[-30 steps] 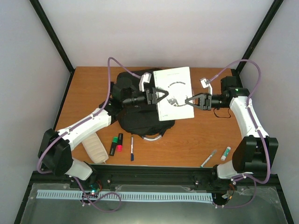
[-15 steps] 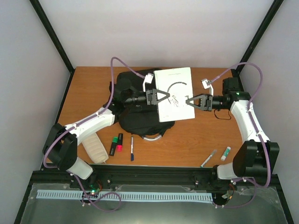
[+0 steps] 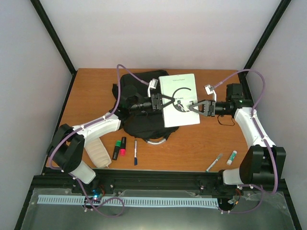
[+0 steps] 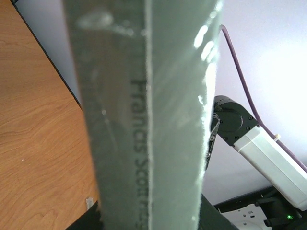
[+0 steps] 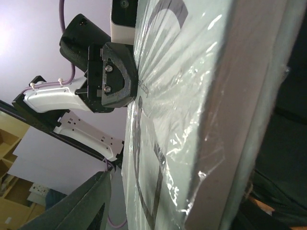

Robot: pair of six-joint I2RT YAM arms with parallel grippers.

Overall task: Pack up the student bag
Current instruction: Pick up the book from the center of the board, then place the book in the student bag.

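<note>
The black student bag (image 3: 136,122) lies on the table left of centre. A white plastic-wrapped book (image 3: 180,88) is held level above its right side. My left gripper (image 3: 175,101) is shut on the book's spine edge; the spine (image 4: 144,120) fills the left wrist view, and in the right wrist view one left finger (image 5: 117,72) presses on the cover. My right gripper (image 3: 188,106) straddles the book's opposite edge (image 5: 249,120). A small gap shows between its one visible finger (image 5: 76,206) and the cover (image 5: 168,143), so it reads as open.
A whitish ribbed pouch (image 3: 98,154), two highlighters (image 3: 119,147) and a pen (image 3: 135,152) lie near the front left. A marker (image 3: 214,162) and a small white-green stick (image 3: 232,156) lie at the front right. A black cord (image 3: 228,117) lies under the right arm.
Both grippers have moved toward each other over the book. The right gripper has slid further in over the book's edge, and the book has turned slightly straighter.
</note>
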